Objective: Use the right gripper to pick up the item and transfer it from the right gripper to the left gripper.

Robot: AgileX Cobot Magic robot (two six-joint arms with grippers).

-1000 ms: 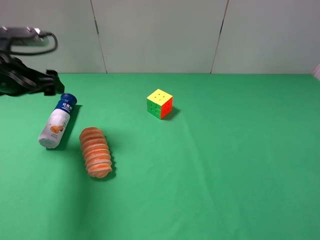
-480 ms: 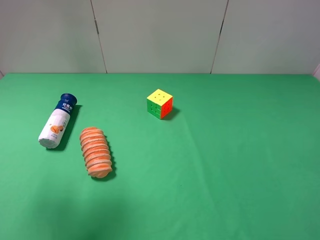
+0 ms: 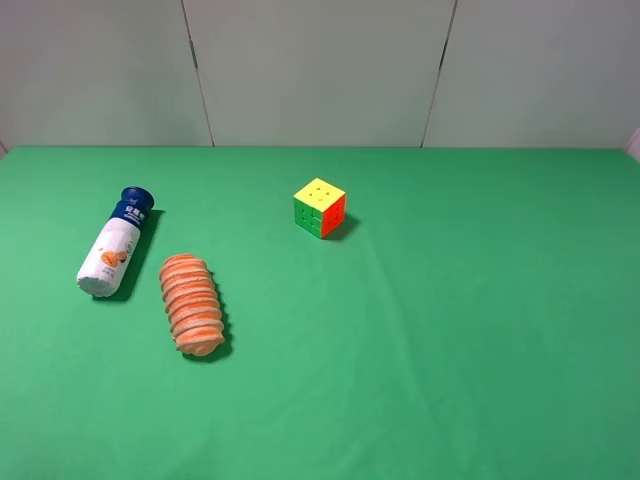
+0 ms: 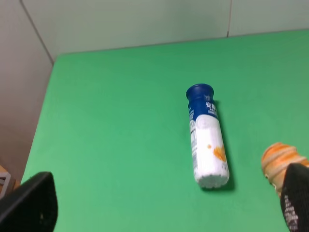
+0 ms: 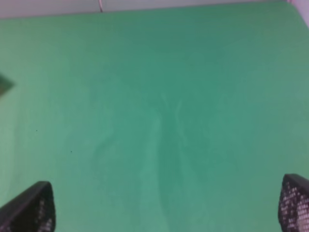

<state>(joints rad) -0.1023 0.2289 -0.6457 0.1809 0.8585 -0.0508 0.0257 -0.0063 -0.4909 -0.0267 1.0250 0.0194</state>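
Bottle [image 3: 115,244] lying free on surface [image 3: 480,330] — both grippers spread wide, empty.
Bottle at far left, just beside orange roll [image 3: 191,304]; L gripper [image 4: 164,212] drawn back from it, R gripper [image 5: 166,205] over bare green — cube [image 3: 320,207] well apart.

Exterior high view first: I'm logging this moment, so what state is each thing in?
Bottle: lying on its side, cap on, not held.
Orange ribbed roll: lying flat beside the bottle.
Puzzle cube: resting, looks solved.
Left gripper: open, empty.
Right gripper: open, empty.
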